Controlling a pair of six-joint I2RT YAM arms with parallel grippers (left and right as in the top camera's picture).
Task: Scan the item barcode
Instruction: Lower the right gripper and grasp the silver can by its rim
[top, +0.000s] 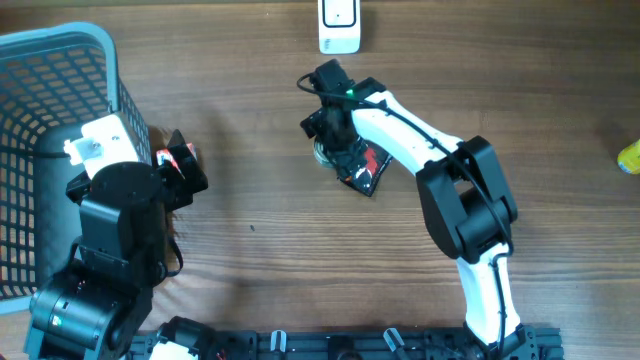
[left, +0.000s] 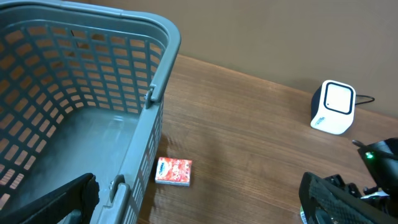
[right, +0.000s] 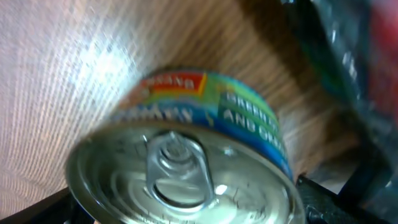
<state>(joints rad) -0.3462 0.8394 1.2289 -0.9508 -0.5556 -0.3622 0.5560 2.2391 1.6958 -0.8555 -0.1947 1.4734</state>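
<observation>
Red packet, perhaps touching, beside can

Right arm stretched over table, wrist above dark red packet; white scanner beyond; blue basket left.

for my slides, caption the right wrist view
Open right gripper straddling a pull-tab food can on the wood table.

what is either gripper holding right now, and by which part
Nothing visibly: the right gripper stands wide open on either side of the pull-tab can, unclamped; the left gripper is open and empty.
</observation>
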